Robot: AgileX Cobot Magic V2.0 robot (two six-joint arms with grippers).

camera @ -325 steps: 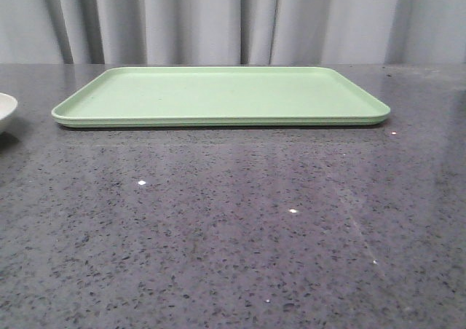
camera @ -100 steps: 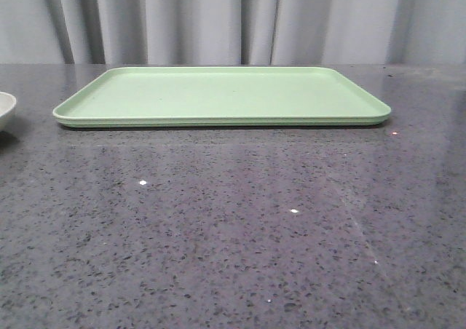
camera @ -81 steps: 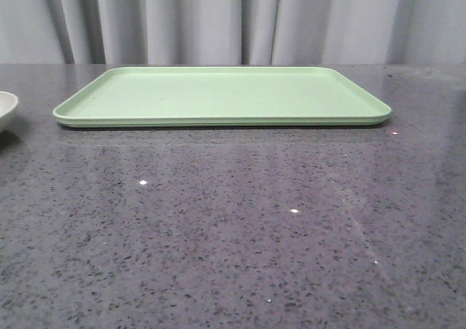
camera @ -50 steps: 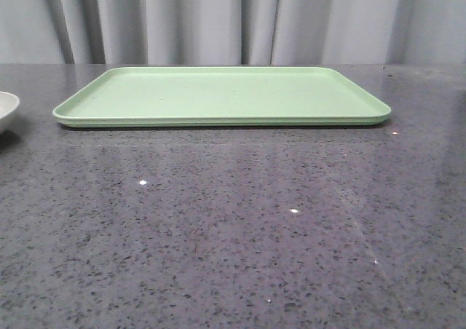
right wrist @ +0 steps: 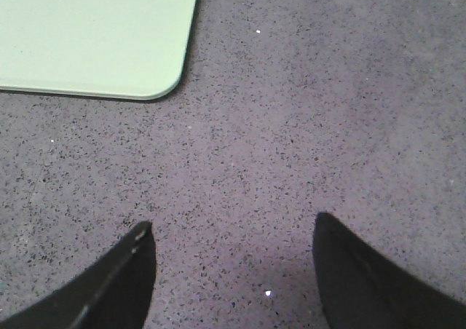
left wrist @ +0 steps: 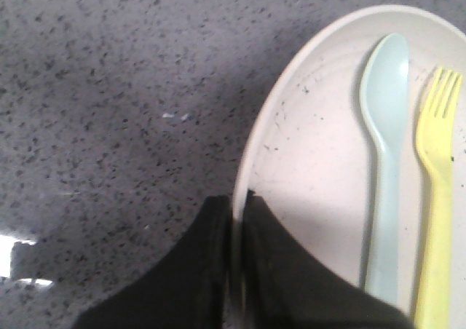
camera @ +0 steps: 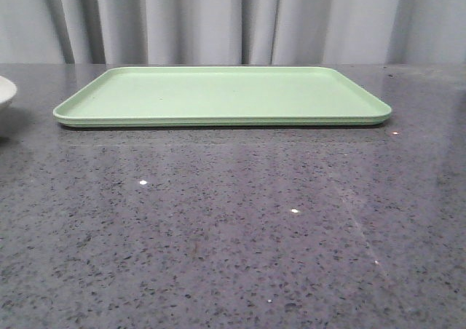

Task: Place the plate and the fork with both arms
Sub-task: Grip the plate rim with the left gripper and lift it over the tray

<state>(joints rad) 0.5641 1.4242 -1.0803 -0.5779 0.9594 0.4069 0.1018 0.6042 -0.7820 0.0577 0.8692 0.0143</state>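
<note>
overall, the plate (left wrist: 320, 169) is shallow, round and cream-pinkish with fine dark speckles and a raised rim. the left gripper (left wrist: 234, 220) is clamped on that rim, one finger outside and one inside. lying in the plate, side by side and apart, are a light-blue spoon (left wrist: 384, 161) and the pale-yellow fork (left wrist: 437, 191), with the spoon on the side nearer the gripped rim and the fork beyond it.

the front view shows only a sliver of the plate (camera: 6, 92), well to the left of the light-green tray (camera: 218, 96) on the grey speckled table (camera: 233, 234); it shows neither the cutlery nor the grippers.

the right wrist view alone shows the right gripper (right wrist: 233, 271), fingers spread wide with nothing between them, over bare table near a rounded corner of the tray (right wrist: 95, 38).
</note>
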